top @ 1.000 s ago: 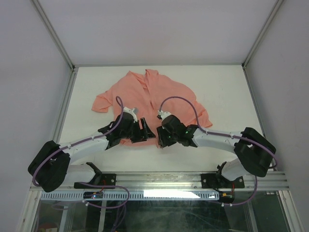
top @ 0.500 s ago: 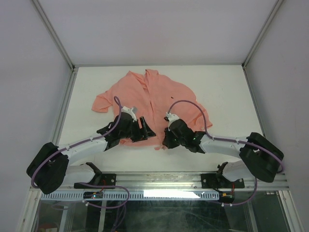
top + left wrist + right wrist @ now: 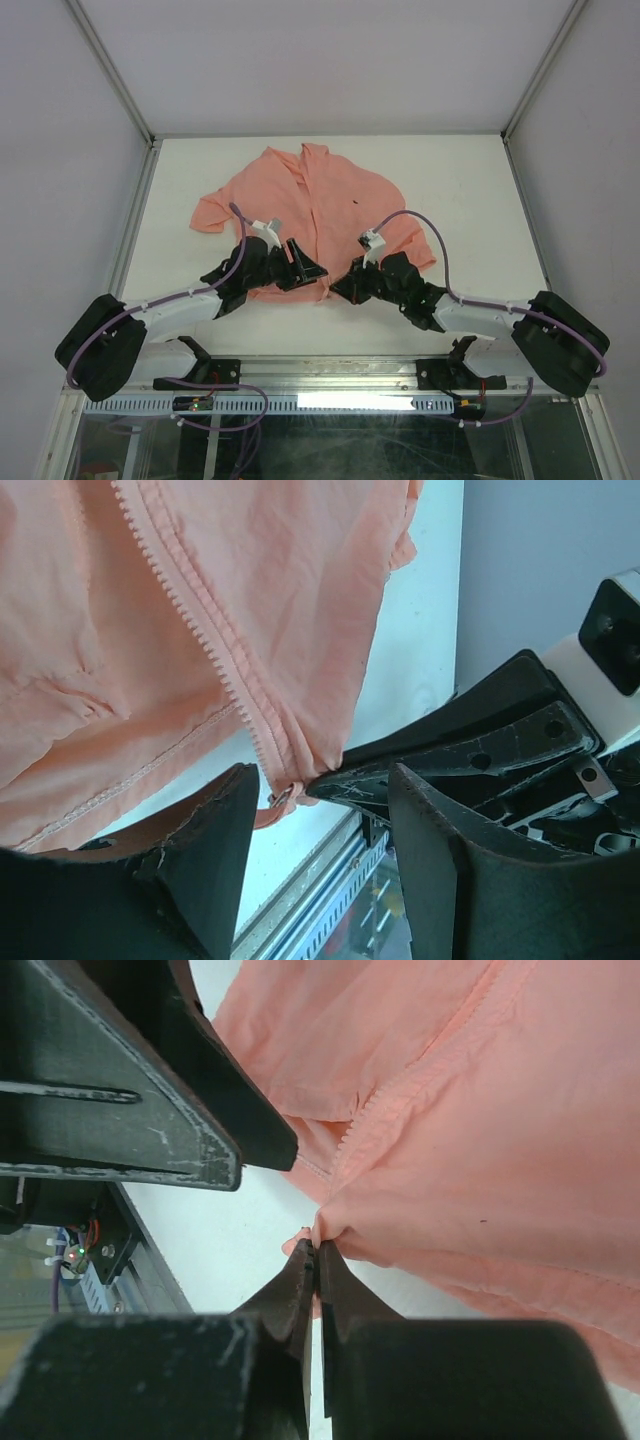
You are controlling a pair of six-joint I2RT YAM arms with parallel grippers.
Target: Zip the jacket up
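The salmon-pink jacket (image 3: 330, 200) lies flat on the white table, collar at the far side and front opening facing me. My right gripper (image 3: 342, 290) is shut on the bottom hem by the zipper's lower end, and the pinched fabric shows in the right wrist view (image 3: 322, 1242). My left gripper (image 3: 312, 270) is open at the same hem. In the left wrist view its fingers (image 3: 205, 865) straddle the zipper slider (image 3: 281, 798) without touching it. The zipper teeth (image 3: 195, 620) run up the fabric, and the right gripper's finger (image 3: 440, 755) holds the hem just beside the slider.
The table's (image 3: 470, 180) near edge and a slotted metal rail (image 3: 330, 372) lie just below the hem. White walls stand on the left, the right and the far side. The two grippers are nearly touching at the hem.
My right arm has swung right and outward, its gripper staying at the hem. The left gripper has shifted slightly up and right toward the zipper's bottom end.
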